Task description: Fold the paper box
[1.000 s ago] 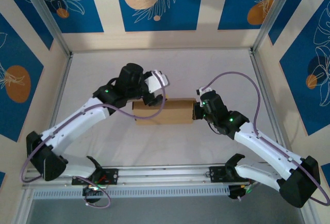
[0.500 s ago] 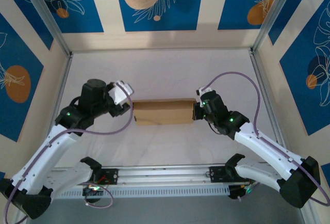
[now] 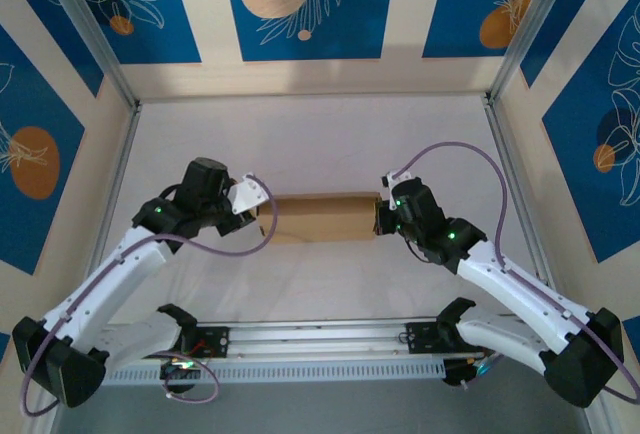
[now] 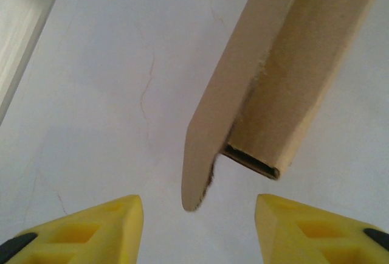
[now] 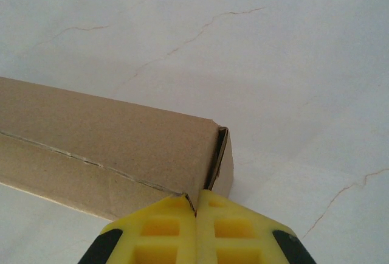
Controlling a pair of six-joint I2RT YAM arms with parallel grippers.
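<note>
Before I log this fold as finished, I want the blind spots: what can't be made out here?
Left wrist: the paper box runs off the top edge, so its far end is cut off.
Right wrist: the right gripper covers the box corner it pinches.
Top external: the left gripper has its fingertips hidden under its own wrist.

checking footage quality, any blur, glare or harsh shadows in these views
Top external: even light, sharp, no glare on the paper box. Left wrist: box end crisp, only a soft shadow beneath it. Right wrist: cardboard grain clear, no glare.
</note>
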